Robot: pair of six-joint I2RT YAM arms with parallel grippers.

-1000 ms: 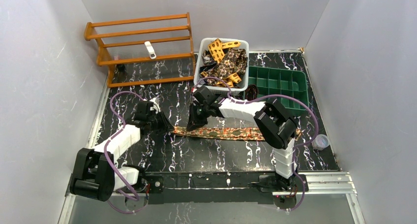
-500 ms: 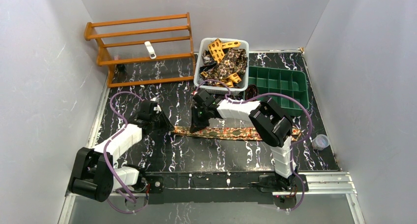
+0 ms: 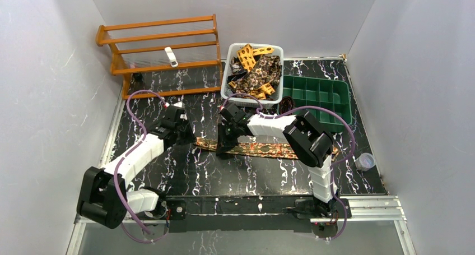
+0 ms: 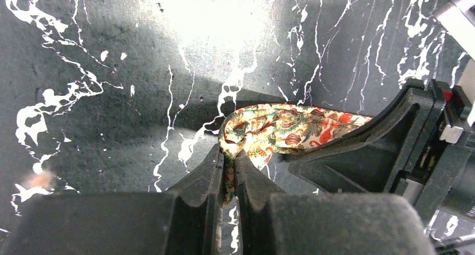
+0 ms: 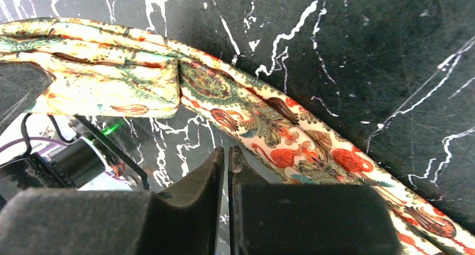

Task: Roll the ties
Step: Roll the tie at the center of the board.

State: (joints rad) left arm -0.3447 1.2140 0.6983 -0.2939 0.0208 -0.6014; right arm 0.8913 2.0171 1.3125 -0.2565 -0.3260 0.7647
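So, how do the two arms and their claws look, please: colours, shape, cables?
Both arms are alike: the left arm and right arm have white box-shaped links between bulky black joints. A purple cable loops along each. The left claw and right claw are matte black, with two flat, wedge-shaped fingers.

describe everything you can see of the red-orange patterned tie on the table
A long narrow fabric tie, cream with red-orange and green print, lies flat across the black marbled table. Its left end is folded over and pinched in the shut left gripper. The shut right gripper sits just beside its edge near the fold.
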